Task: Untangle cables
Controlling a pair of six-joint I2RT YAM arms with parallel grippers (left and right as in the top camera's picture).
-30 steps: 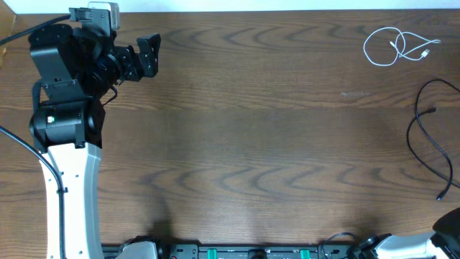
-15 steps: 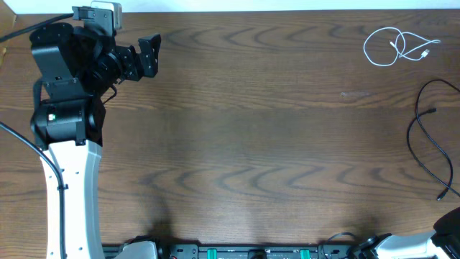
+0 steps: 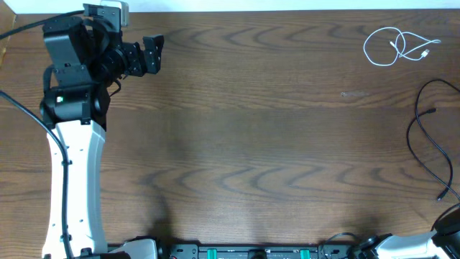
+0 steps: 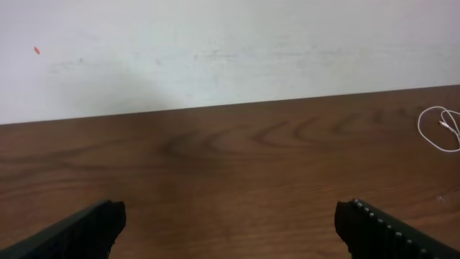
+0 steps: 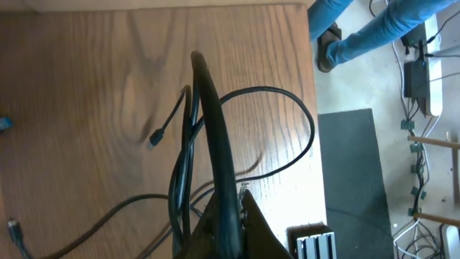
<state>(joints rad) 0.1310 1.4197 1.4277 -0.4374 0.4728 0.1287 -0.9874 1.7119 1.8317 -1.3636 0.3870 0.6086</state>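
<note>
Overhead: white cable [image 3: 394, 45] near far edge — black cable [image 3: 410, 133] at right edge.

Table: you are working on a dark brown wood-grain table [image 3: 251, 129] that fills nearly all of the overhead view.
Far right corner: your white cable [image 3: 399, 47] lies flat on the wood in a few loose, overlapping loops.
Right edge: your black cable [image 3: 430, 137] lies in a long open curve and runs out of the overhead view on that side. One plug end [image 3: 432, 111] rests on the wood inside the curve.
Spacing: you can see the two cables lying well apart, not touching, with wood between them.
Surface mark: you will find a faint pale scuff [image 3: 352, 93] on the wood, left of the black cable and below the white one.
</note>
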